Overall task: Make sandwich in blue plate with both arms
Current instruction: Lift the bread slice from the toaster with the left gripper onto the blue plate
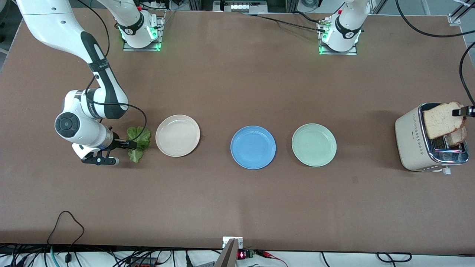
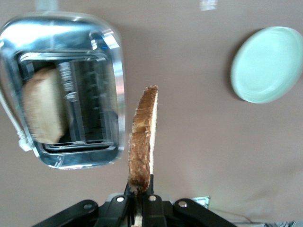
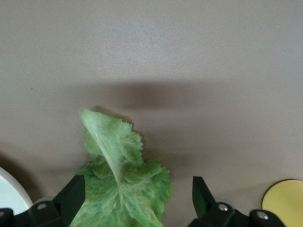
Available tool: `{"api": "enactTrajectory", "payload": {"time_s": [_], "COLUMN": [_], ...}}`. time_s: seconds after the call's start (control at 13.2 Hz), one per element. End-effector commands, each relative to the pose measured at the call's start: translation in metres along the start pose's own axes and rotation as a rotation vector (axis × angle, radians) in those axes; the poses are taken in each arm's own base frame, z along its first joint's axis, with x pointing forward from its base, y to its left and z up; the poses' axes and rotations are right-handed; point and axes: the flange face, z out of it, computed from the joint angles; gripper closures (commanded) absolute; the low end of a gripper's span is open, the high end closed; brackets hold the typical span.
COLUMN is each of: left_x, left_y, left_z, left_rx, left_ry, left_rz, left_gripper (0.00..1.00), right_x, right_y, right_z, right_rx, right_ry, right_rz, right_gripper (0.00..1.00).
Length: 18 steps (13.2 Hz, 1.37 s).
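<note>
My left gripper (image 1: pixel 463 111) is shut on one slice of toast (image 1: pixel 441 119) and holds it up over the toaster (image 1: pixel 412 141). In the left wrist view the slice (image 2: pixel 143 137) stands edge-on, clamped in the gripper (image 2: pixel 141 196). A second slice (image 1: pixel 457 136) sits in the toaster slot and also shows in the left wrist view (image 2: pixel 42 111). My right gripper (image 1: pixel 124 144) is open, low at the lettuce leaf (image 1: pixel 138 144). In the right wrist view the leaf (image 3: pixel 120 189) lies between the spread fingers (image 3: pixel 73 194). The blue plate (image 1: pixel 253 147) is empty at mid-table.
A cream-white plate (image 1: pixel 177 135) lies between the lettuce and the blue plate. A pale green plate (image 1: pixel 314 145) lies between the blue plate and the toaster, and shows in the left wrist view (image 2: pixel 267 64). A yellow disc (image 3: pixel 284 203) shows in the right wrist view.
</note>
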Motion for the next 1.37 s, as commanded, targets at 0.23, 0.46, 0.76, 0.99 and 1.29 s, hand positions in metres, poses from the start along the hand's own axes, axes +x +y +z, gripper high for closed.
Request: {"api": "enactTrajectory", "payload": {"time_s": [0.23, 0.46, 0.76, 0.99, 1.29], "left_x": [0.043, 0.060, 0.074, 0.078, 0.086], "left_y": [0.198, 0.285, 0.355, 0.407, 0.461], "left_z": [0.034, 0.100, 0.177, 0.233, 0.296], "left_rx": [-0.180, -0.245, -0.365, -0.426, -0.487], "left_ry": [0.033, 0.052, 0.176, 0.214, 0.232], "left_rz": [0.073, 0.088, 0.039, -0.002, -0.059], "left_gripper": [0.99, 1.00, 1.00, 1.00, 1.00], "right_x": [0.003, 0.003, 0.003, 0.004, 0.004], "right_y": [-0.007, -0.007, -0.007, -0.010, -0.010], "right_z": [0.003, 0.002, 0.007, 0.015, 0.021], "right_rx": [0.004, 0.005, 0.004, 0.001, 0.000], "right_ry": [-0.002, 0.001, -0.002, 0.007, -0.001], "right_rz": [-0.005, -0.005, -0.006, -0.015, -0.015], "right_gripper": [0.00, 0.00, 0.00, 0.00, 0.00]}}
